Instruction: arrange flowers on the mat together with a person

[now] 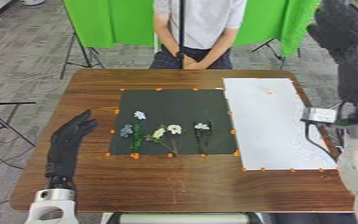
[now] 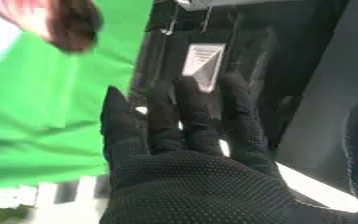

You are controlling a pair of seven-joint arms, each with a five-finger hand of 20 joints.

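Lying on the dark mat (image 1: 171, 100), the flowers (image 1: 175, 129) are spread over its middle and near part. One white bloom (image 1: 140, 115) is nearer the mat's left edge, with a blue-grey bloom (image 1: 127, 130) just to its near side, closer to that edge. Toward the middle, a cream bloom (image 1: 159, 133) and a white one sit side by side, their stems running toward the near edge. Another white bloom (image 1: 201, 126) lies farther right, its green stem pointing toward the near edge. Small orange markers (image 1: 135, 156) dot the mat's border, and along its right edge stretches a white sheet (image 1: 260, 120).

The left hand (image 1: 66, 142) is at the tabletop's left side, apart from the mat, its fingers extended and grasping nothing. The right hand (image 1: 335, 25) is raised beyond the tabletop's far right corner; in the right wrist view the same hand (image 2: 193, 185) has its fingers straight and slightly spread, empty. Behind the brown wooden tabletop (image 1: 149, 185) hangs a green cloth (image 1: 113, 25).
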